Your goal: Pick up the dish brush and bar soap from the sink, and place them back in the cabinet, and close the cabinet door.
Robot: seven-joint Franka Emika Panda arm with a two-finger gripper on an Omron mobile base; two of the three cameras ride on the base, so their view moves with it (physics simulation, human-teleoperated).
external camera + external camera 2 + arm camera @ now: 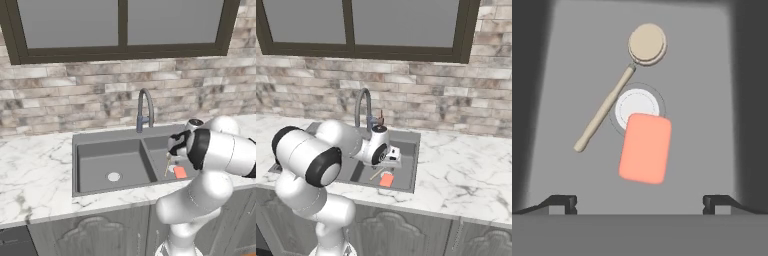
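Observation:
The dish brush [605,111], a tan stick with a round pale head, lies slanted on the floor of the dark grey sink's [100,137] right basin. The orange-red bar soap [645,148] lies flat beside it, covering part of the round silver drain [634,102]. My gripper [640,201] hangs open straight above them, clear of both, with nothing between its fingers. From the base, the soap [180,172] and brush [168,165] show just below my hand [176,144]; the soap [387,180] and brush [376,173] lie in the sink [415,160]. The cabinet and its door are in view below the counter.
A grey gooseneck faucet [145,107] rises behind the sink's divider, close to my hand. The left basin has its own drain [114,176]. White marble counter [466,170] runs on both sides, with carved base cabinets [95,235] below and a dark-framed window [122,25] above the brick wall.

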